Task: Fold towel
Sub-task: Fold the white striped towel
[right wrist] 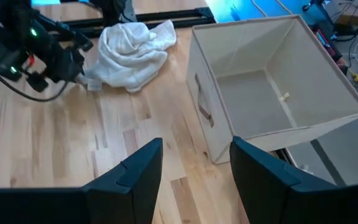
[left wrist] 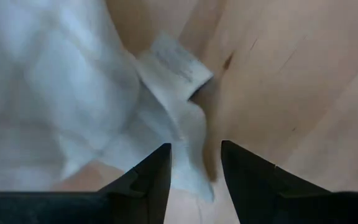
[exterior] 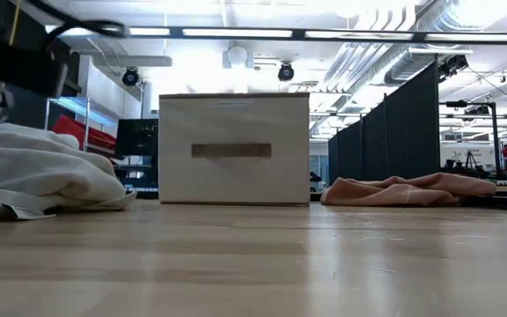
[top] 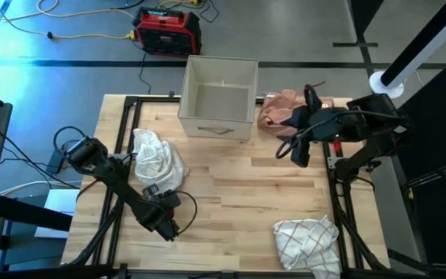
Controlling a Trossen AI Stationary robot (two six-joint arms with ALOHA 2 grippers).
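The white towel (top: 158,159) lies crumpled on the surface's (top: 238,194) left side. The left pincer (left wrist: 194,171), fingers apart, straddles its tagged corner; best to close low on that edge. The right pincer (right wrist: 194,165) waits apart near the box (top: 219,97).

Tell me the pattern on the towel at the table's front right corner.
The towel is white with a thin dark grid of checks, which the high view shows best.

An open beige fabric bin (top: 219,97) stands at the table's (top: 246,201) far edge. On the floor beyond it sits a red-and-black power unit (top: 167,31) with yellow cables (top: 84,27).
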